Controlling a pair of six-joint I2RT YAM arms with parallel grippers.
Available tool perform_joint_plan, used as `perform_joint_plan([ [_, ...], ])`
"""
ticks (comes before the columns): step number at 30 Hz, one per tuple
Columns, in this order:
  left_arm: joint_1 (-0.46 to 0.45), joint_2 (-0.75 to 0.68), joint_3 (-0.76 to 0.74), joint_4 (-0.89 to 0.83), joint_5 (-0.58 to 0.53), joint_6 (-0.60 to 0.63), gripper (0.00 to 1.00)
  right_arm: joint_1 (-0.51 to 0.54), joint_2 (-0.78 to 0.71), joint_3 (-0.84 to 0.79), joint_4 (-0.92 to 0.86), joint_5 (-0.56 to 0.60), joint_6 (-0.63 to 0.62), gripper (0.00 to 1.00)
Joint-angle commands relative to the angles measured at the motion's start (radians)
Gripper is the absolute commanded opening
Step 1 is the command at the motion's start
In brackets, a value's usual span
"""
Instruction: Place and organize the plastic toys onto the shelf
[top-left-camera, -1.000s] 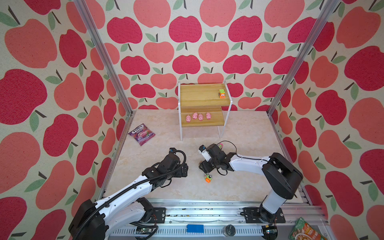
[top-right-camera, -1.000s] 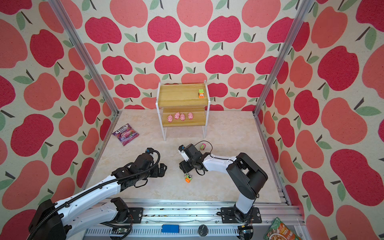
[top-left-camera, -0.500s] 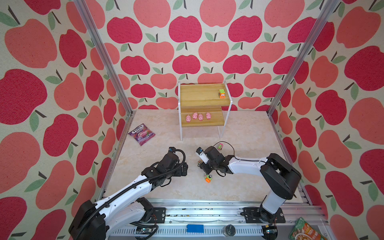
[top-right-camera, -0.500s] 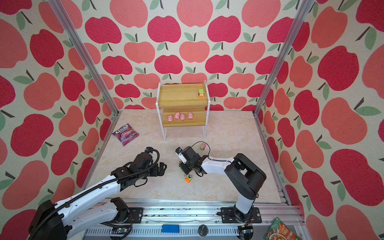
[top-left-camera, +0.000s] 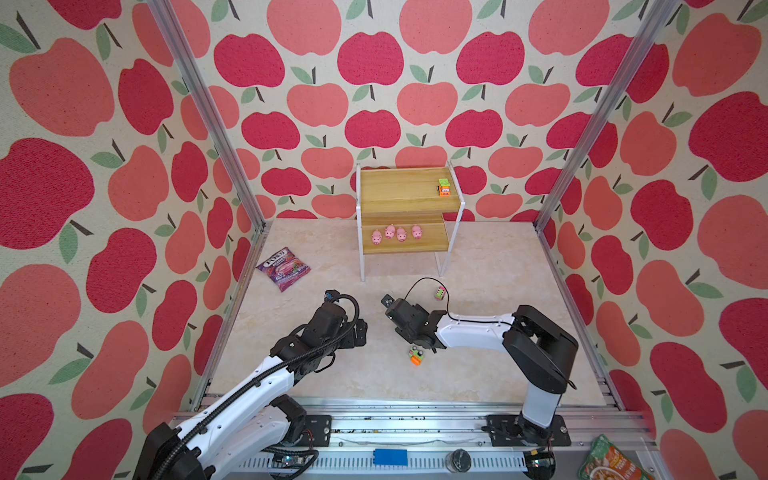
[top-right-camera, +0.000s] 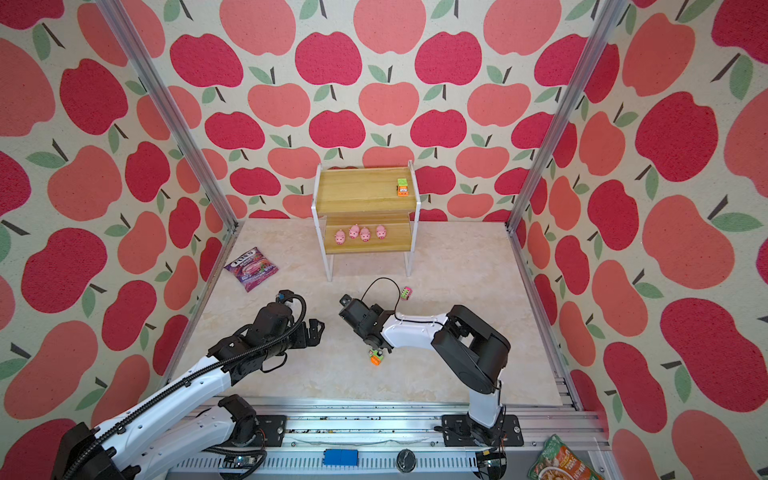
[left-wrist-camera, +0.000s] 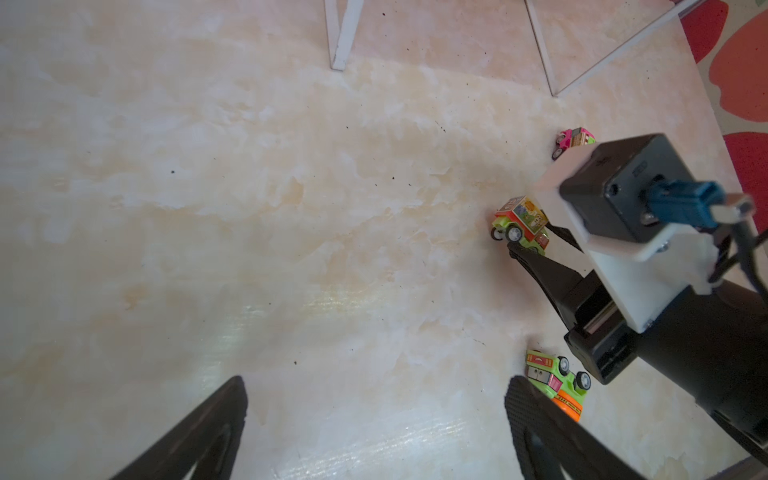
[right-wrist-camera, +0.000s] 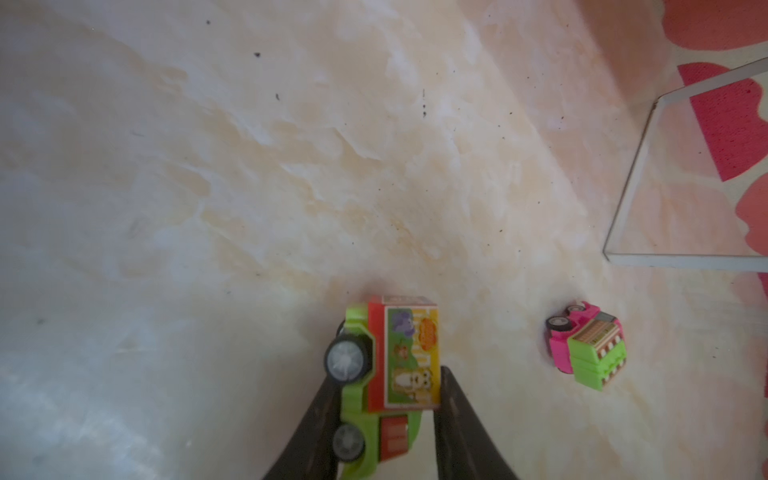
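Note:
My right gripper (right-wrist-camera: 388, 384) is shut on a green toy truck (right-wrist-camera: 386, 361) with a red and yellow picture box, turned on its side low over the floor. The left wrist view shows that truck (left-wrist-camera: 521, 224) in the black fingers. My left gripper (left-wrist-camera: 376, 390) is open over bare floor, beside a green and orange vehicle (top-left-camera: 415, 356) lying on its side. A pink and green vehicle (top-left-camera: 439, 293) lies nearer the shelf (top-left-camera: 399, 195). The shelf's top board carries a green and orange vehicle (top-left-camera: 444, 187). Several pink pigs (top-left-camera: 395, 234) line the lower board.
A purple candy bag (top-left-camera: 283, 268) lies on the floor at the left wall. The shelf's white legs (top-left-camera: 362, 266) stand behind both grippers. Metal posts mark the back corners. A snack packet (top-left-camera: 611, 461) lies outside the front rail at the right.
My right gripper has shut on the green truck and shifted slightly left. The left arm has shifted slightly left with its gripper open.

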Motion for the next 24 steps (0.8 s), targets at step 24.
perform_joint_plan([
  [24,0.237,-0.029,0.093,-0.072,0.117,0.065,0.99,0.199,0.310,0.357,-0.278,0.157,-0.030,0.59],
])
